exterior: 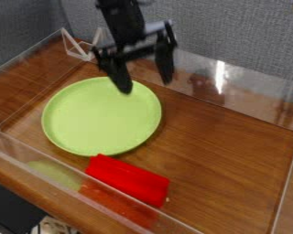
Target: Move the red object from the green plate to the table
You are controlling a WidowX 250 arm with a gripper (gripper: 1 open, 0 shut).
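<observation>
The green plate (pixel 102 116) lies flat on the table (pixel 222 137), toward the left side. Nothing sits on top of it.

The red object (pixel 128 178) lies on the table, at the near edge of the plate. Its left end touches the plate's near rim or overlaps it a little; I cannot tell which. The block lies slanted, about parallel to the near wall. It sits close to the clear wall (pixel 39 196) at the near side, and a red glow of it shows in that wall.

The gripper (pixel 143 75) hangs above the far right part of the plate. Its two black fingers (pixel 118 78) point down and stand wide apart. They hold nothing. The picture is a bit blurry around them.

More clear walls run along the far side and the left side of the table.
</observation>
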